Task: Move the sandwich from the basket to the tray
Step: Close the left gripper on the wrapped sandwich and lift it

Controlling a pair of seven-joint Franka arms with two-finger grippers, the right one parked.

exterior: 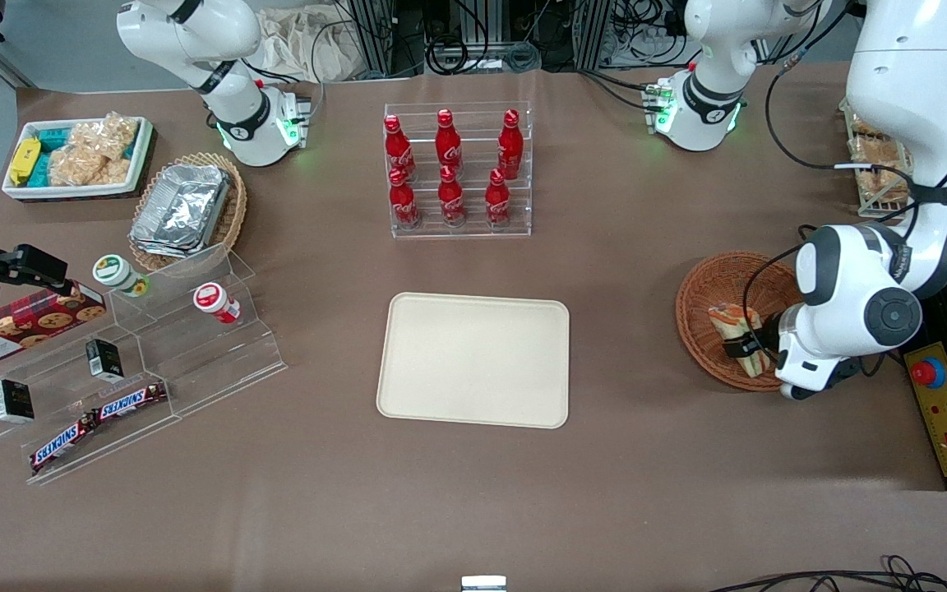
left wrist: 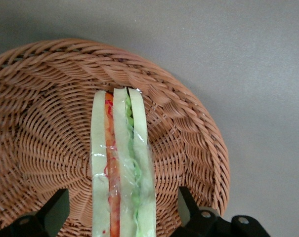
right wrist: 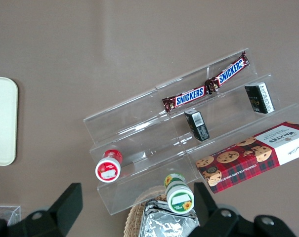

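Between our spread pincer (left wrist: 120, 217) fingers stands the sandwich (left wrist: 120, 163), on edge in the basket (left wrist: 189, 133), untouched. We straddle it so closing grips its flat bread faces.

Clear-wrapped sandwich (exterior: 738, 336) (left wrist: 122, 168), pale bread with orange and green layers, lying in round reddish-brown wicker basket (exterior: 708, 296) (left wrist: 45, 123) toward working arm's end. Flat cream tray (exterior: 473, 359), bare, mid-table, well apart. Gripper (exterior: 749, 349) straddling sandwich, fingers spread.

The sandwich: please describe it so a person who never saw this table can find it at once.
Find the round reddish-brown basket at the working arm's end of the table. The sandwich lies in it, with the gripper open around it. It is a clear-wrapped wedge of pale bread with orange and green layers.
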